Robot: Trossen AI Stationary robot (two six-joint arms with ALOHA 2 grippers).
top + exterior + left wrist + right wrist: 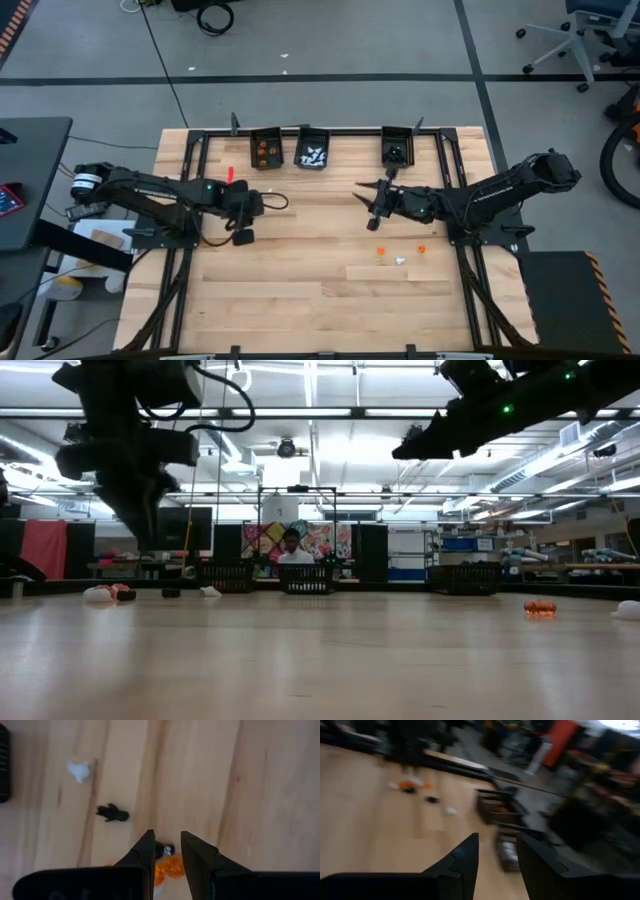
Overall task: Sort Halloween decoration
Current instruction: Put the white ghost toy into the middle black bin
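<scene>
The Halloween decoration lies as tiny trinkets on the wooden table. One cluster sits under my left gripper (165, 845): a black piece (164, 850) and an orange one (172, 867) show through its gap, with a black bat shape (112, 813) and a white piece (79, 770) beyond. The low view shows this gripper (148, 535) nearly closed, pointing down, hovering above that cluster (118, 592). Two orange trinkets (381, 251) (421, 246) and a white one (400, 260) lie near the right arm. My right gripper (372, 205) is open and empty at mid-table, raised, away from them.
Three small black bins stand along the far edge: one with orange pieces (265, 148), one with white pieces (313, 152), one with black pieces (397, 148). A small red item (229, 174) lies by the left arm. Bare wood (300, 290) fills the near half of the table.
</scene>
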